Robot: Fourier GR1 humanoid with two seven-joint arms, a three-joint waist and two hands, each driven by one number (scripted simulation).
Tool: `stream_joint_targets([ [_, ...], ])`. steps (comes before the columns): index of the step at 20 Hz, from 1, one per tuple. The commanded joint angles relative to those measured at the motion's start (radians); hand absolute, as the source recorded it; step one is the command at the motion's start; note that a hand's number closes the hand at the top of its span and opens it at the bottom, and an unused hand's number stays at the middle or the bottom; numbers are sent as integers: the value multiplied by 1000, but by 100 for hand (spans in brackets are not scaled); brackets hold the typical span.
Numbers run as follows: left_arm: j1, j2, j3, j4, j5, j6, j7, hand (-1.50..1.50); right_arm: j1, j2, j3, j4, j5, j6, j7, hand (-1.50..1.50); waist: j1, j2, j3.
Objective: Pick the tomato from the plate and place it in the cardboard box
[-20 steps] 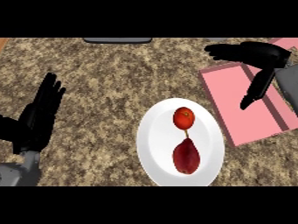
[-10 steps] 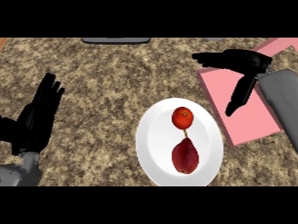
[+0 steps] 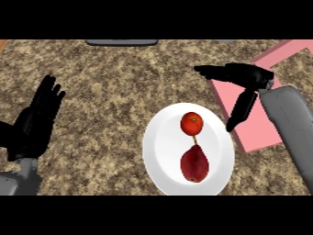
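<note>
Tomato (image 3: 192, 123) sits on the upper half of the white plate (image 3: 160, 151), untouched by either hand. Just below it on the same plate lies a darker red, elongated fruit (image 3: 194, 165); the two appear to meet at a thin stem-like line between them, though actual contact cannot be confirmed.

Plate rests on the speckled stone counter (image 3: 118, 82), slightly right of centre.

Right hand (image 3: 245, 82) hovers above and to the right of the plate, over the far-left part of the pink cardboard box (image 3: 281, 98). Fingers are extended, not curled: some point left, the thumb or one finger points down toward the plate's right rim. It holds nothing. Its lowest fingertip is near the plate's edge but apart from the tomato.

Cardboard box lies at the right of the counter, just beside the plate; the grey right forearm (image 3: 298, 133) covers part of it.

Left hand (image 3: 36, 119) rests at the left side, fingers straight and pointing up, holding nothing, well apart from the plate.

Dark grey object (image 3: 121, 42) shows at the counter's far edge; its identity cannot be told.
</note>
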Motion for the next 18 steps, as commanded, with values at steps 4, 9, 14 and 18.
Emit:
stream_joint_targets([
  [4, 31, -49, 24, -1, -40, -35, -18, 0, 67, 33, -9, -50, 67, -7, -5, -150, 1, 1, 0],
  [9, 3, -61, 53, 8, -55, -57, -10, 0, 84, 80, -11, -39, 98, -20, -20, -150, 0, 1, 0],
  [14, -5, -77, 69, 41, -70, -82, -10, 0, 14, 147, -35, -47, 97, -34, 92, -150, 0, 0, 0],
  [18, 1, -84, 106, 82, -58, -128, -51, 0, 70, 127, 3, -18, 207, -81, -19, -150, 1, 2, 0],
])
